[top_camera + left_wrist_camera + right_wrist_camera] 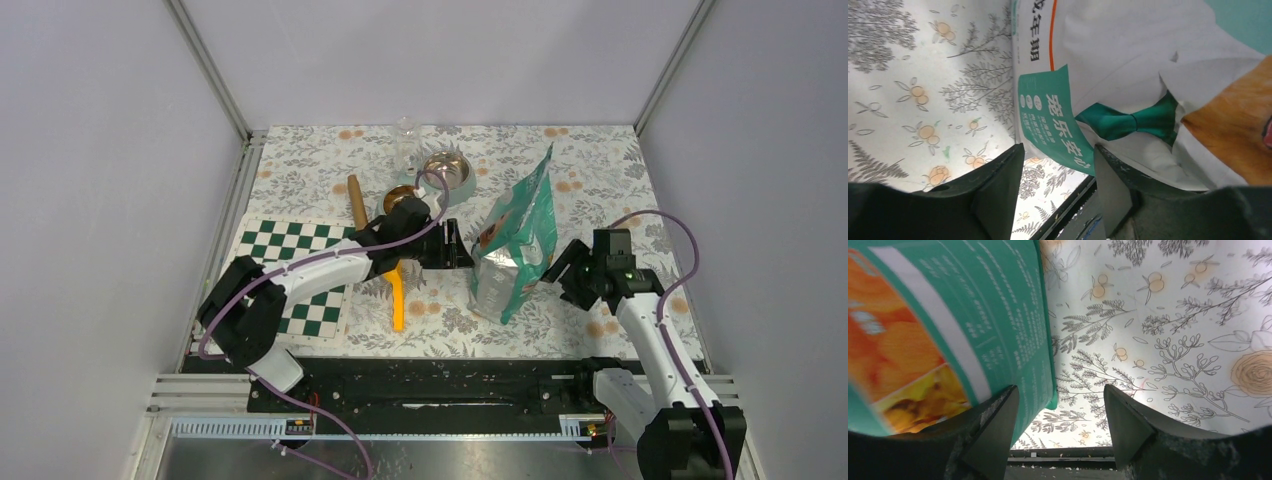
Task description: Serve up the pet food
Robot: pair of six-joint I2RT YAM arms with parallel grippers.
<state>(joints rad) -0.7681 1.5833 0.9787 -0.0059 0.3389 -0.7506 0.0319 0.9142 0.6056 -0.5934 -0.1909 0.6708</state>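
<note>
The teal-and-silver bag (515, 240) stands upright mid-table between my two arms. The pet food itself is hidden; no kibble shows in any view. My left gripper (458, 245) is at the bag's left side, open. In the left wrist view the bag (1128, 75) fills the upper right, and its lower edge reaches the gap of the left gripper (1058, 152). My right gripper (560, 270) is at the bag's right side, also open. In the right wrist view the bag (948, 315) lies against the left finger (993, 430) of the right gripper (1060, 392), not pinched.
An orange scoop (397, 300) lies on the floral cloth under the left arm. A metal bowl (468, 178) sits behind the bag, with a clear glass (407, 135) and a wooden stick (356, 200) nearby. A green checkerboard (290, 250) lies at the left.
</note>
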